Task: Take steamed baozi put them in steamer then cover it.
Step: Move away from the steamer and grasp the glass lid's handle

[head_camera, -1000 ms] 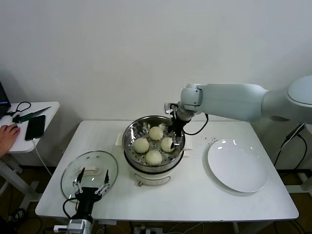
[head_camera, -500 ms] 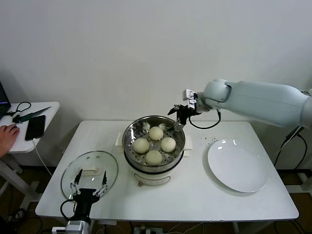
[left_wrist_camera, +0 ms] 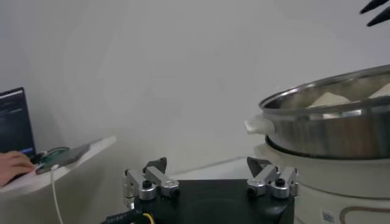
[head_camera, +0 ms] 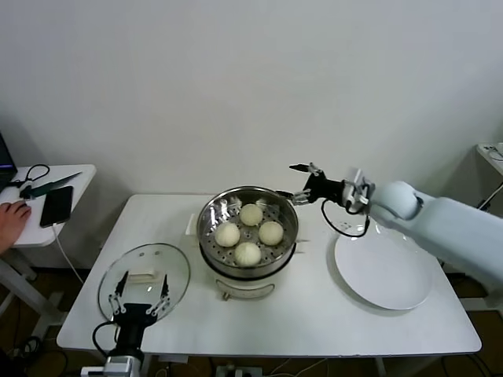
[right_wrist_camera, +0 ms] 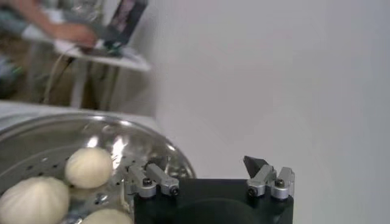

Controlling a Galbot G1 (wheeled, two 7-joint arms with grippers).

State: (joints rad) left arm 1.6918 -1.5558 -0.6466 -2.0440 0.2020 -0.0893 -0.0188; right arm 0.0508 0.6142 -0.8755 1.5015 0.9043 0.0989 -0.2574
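Four small, round, cream-white steamed buns (head_camera: 249, 233) sit together in the shiny round stainless-steel steamer basket (head_camera: 211, 214) on its white pot base at the middle of the white worktop (head_camera: 314, 314). Loading looks finished; covering is the step in hand. The right tool (head_camera: 299, 182) hangs empty beside the basket's rim, fingers wide. The left tool (head_camera: 141, 295) hovers, wide and empty, over the round clear glass lid (head_camera: 114, 271) lying flat near the worktop's left front edge. Next, it should descend squarely onto the lid's white bar handle (head_camera: 143, 277) and close.
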